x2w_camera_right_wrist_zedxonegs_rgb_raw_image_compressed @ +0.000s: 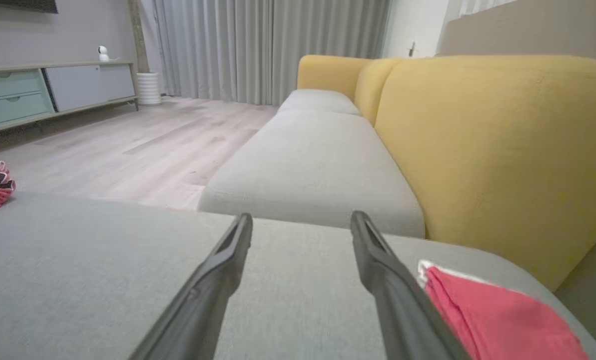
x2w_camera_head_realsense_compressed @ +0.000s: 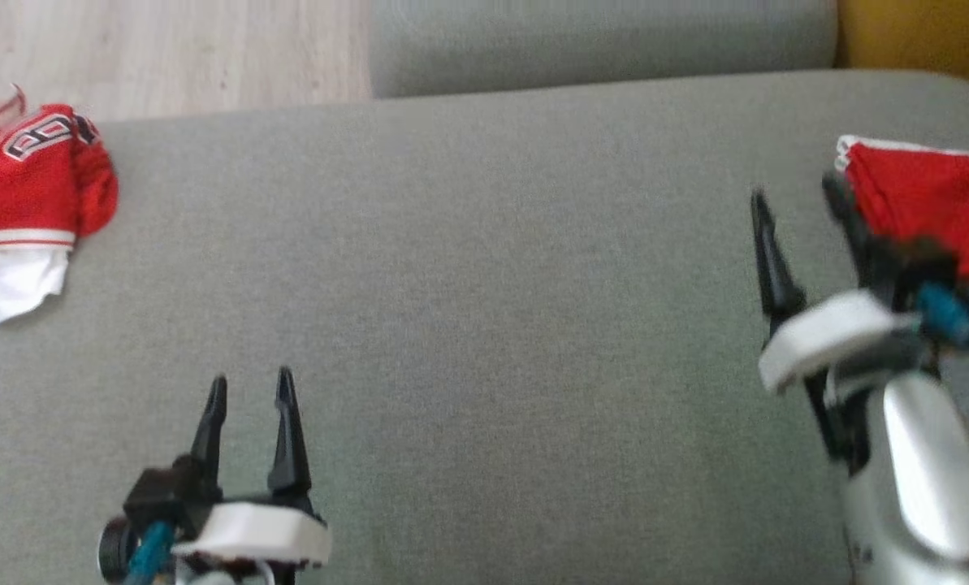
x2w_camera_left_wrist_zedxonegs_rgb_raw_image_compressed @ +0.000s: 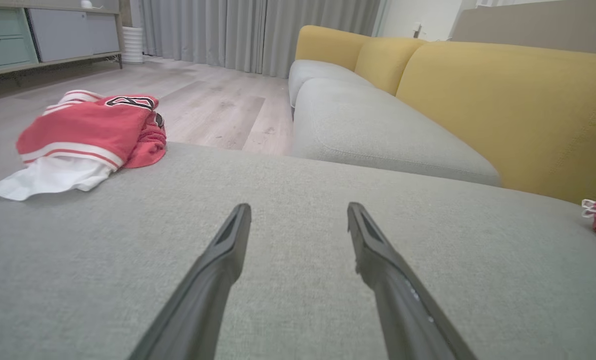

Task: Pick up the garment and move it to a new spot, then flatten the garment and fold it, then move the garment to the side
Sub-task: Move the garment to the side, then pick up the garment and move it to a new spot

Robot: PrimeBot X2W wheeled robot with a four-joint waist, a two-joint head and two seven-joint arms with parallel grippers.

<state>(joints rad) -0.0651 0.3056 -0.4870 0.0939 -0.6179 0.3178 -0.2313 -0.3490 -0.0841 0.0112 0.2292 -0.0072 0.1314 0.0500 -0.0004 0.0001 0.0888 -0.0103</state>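
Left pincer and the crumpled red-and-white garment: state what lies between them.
Nothing but bare grey cushion separates the left pincer from the crumpled red-and-white garment, as the head view shows.

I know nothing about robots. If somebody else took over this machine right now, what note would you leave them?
Left gripper: open, empty, low over the grey cushion.
Right gripper: open, empty, well above the cushion, near the red garment but not touching it.
Red garment: lies flat and looks folded, at the cushion's right edge.
Red-and-white pile: bunched at the cushion's left edge, away from both grippers.
Done, by the look of it: folding and setting the red garment aside.
Left: probably pulling the right arm clear; the left pile may be next.
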